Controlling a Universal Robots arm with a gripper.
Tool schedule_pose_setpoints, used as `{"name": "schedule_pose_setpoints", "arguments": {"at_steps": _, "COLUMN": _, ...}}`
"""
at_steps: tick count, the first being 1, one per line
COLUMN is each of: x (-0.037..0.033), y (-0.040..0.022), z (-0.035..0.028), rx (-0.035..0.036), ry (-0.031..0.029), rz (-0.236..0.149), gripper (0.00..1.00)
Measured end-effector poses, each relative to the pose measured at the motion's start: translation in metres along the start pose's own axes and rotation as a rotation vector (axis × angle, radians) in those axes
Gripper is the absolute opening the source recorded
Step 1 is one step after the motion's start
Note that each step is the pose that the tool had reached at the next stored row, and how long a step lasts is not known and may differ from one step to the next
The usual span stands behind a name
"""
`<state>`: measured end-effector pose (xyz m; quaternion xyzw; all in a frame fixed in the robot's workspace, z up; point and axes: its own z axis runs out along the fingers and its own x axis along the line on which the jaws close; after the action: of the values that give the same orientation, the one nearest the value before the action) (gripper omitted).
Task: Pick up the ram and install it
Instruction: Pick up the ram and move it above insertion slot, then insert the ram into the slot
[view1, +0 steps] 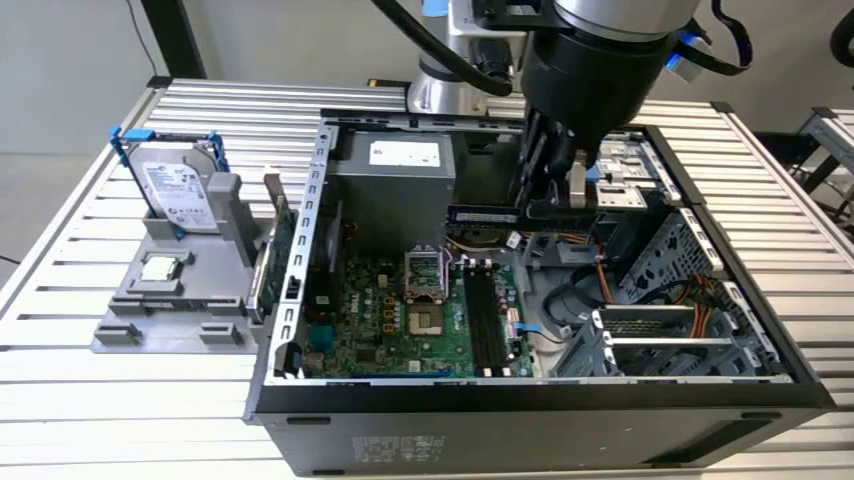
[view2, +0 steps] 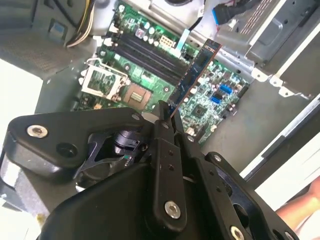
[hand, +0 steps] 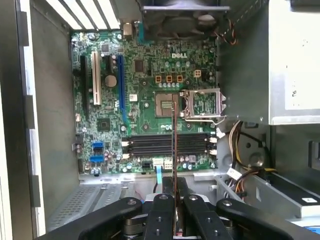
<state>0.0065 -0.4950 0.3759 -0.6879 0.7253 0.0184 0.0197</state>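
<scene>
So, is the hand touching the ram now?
Touching. In the second wrist view the hand is clamped on one end of the ram.

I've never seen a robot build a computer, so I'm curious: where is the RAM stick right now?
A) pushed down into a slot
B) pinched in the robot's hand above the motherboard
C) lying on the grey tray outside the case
B: the hand grips the RAM stick in the air over the motherboard, whose long slots are empty.

Open computer case (view1: 534, 440) on slatted table (view1: 134, 420), blue-framed hard drive (view1: 174, 185) alongside.
</scene>
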Motion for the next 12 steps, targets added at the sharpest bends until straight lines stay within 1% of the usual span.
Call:
{"name": "schedule_pose_setpoints", "arguments": {"at_steps": 7, "x": -0.0176, "y": -0.0023, "z": 0.0014, "rx": 0.0001, "ry": 0.0004, "rz": 0.000, "gripper": 0.00}}
{"name": "schedule_pose_setpoints", "arguments": {"at_steps": 9, "x": -0.0216, "y": -0.0032, "z": 0.0017, "rx": 0.0001, "ry": 0.0002, "rz": 0.000, "gripper": 0.00}}
{"name": "schedule_pose_setpoints", "arguments": {"at_steps": 12, "x": -0.0251, "y": -0.0054, "z": 0.0018, "rx": 0.0001, "ry": 0.0003, "rz": 0.000, "gripper": 0.00}}
